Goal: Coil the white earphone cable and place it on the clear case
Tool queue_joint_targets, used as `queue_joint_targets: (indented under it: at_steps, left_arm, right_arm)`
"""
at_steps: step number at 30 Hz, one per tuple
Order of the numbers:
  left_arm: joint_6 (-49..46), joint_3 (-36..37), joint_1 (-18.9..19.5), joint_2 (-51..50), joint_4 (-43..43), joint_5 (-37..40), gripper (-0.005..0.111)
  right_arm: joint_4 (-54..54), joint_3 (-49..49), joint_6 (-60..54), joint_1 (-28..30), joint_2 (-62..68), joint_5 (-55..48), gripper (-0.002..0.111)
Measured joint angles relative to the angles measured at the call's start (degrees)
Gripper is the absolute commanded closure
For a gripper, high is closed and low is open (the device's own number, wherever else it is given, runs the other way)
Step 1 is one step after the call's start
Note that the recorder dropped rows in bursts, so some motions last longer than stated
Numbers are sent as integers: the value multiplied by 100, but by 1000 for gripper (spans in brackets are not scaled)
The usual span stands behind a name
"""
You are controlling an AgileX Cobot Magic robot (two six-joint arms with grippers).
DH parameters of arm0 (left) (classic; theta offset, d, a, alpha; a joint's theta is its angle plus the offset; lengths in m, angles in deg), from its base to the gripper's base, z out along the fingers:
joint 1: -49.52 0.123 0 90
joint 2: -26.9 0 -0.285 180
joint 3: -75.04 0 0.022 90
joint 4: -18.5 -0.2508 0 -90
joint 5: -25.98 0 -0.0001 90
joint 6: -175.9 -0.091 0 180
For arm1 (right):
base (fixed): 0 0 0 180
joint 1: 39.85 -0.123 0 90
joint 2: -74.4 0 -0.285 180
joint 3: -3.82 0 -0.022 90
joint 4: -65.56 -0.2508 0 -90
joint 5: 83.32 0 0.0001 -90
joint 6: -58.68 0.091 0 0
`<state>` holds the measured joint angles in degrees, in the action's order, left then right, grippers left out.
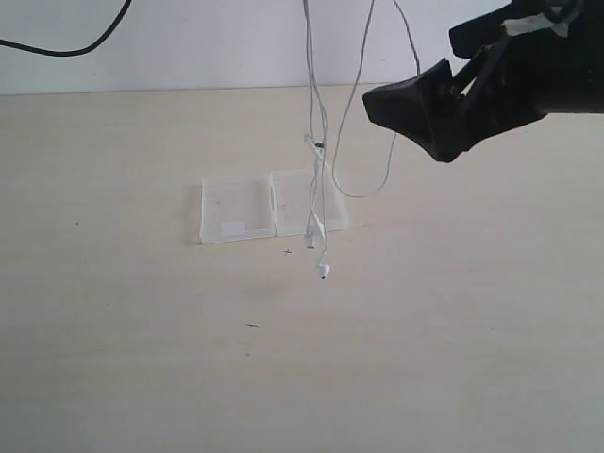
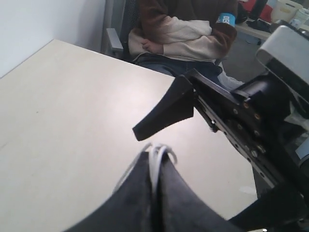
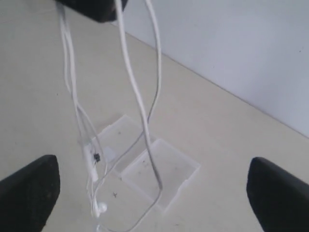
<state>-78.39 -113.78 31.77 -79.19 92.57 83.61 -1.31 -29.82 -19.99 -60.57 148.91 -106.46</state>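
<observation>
White earphone cable [image 3: 137,94]: one, hanging in several strands from the left gripper [image 2: 153,164], whose jaws are clamped on the bunch. One earbud [image 1: 324,272] seen lowest, by the near edge of the clear case [image 1: 236,203]. Case count: one, two halves, one label [image 1: 233,227]. Right gripper [image 3: 154,191]: jaws spread wide, empty, beside the strands.

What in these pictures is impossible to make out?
- The left tool: exterior view, cut off above the top edge, where the white earphone cable runs out.
- The label on the clear case: exterior view, too small to read.
- The black cable: exterior view, both ends cut by the edges.
- Its plug: every view, lost among thin tangled strands.
</observation>
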Motion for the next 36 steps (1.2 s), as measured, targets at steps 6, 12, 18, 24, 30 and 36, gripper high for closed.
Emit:
queue_joint_targets:
  at_steps: [6,12,18,24,30,36]
  left_arm:
    - [0,0,0,0,119,-146,107]
    - [347,0,-73,23,238,-700,107]
    - [731,0,-406,94,209,-1360,107]
    - [1117,0,-414,96,154,-1770,107]
    - [1208,0,-424,96,129,-1963,107]
    - [1283,0,-424,96,129,-2261,107]
  right_arm:
    - [1135,-112,1437,0,-112,-64,3]
    - [-946,-702,226,0,-112,699,3]
    - [-3194,-716,-2320,0,134,540,3]
    - [-3269,-716,-2420,0,371,348,3]
    - [-3269,-716,-2445,0,-36,361,3]
    - [-2843,-716,-1788,0,-584,361,3]
